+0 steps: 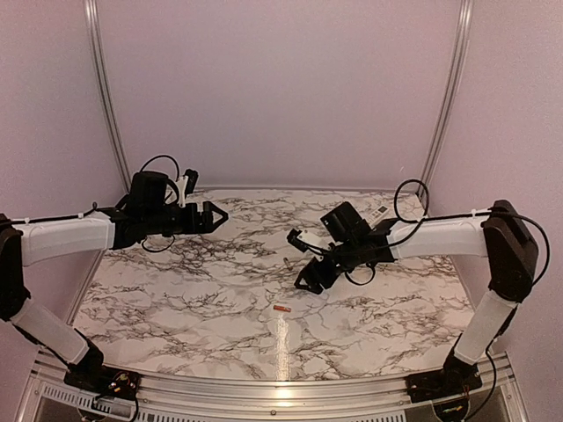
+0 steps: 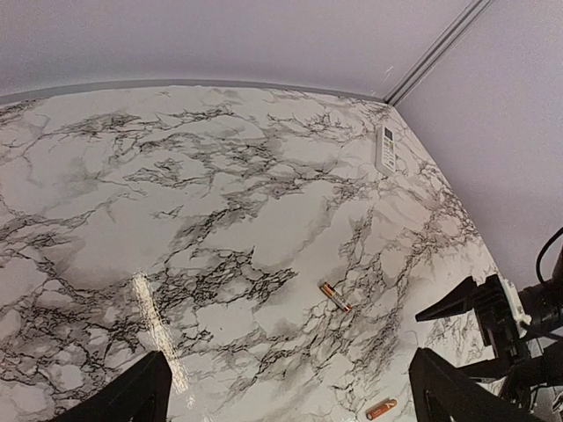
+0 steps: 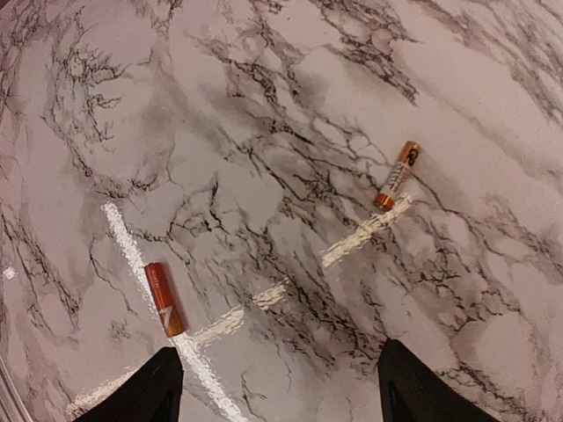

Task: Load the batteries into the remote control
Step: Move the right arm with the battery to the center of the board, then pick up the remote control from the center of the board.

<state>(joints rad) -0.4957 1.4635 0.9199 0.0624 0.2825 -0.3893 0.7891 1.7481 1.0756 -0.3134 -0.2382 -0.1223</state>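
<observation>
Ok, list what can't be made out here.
- Remote: left wrist view, too small and far off to tell whether its battery bay is open.
- Battery: top view, too small to read which end is which.
- Right gripper's fingers: right wrist view, cut off by the bottom edge, only their tips show.

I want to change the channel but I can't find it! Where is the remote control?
The remote control lies flat near the far right corner of the table; in the top view it peeks out just behind the right arm.
</observation>
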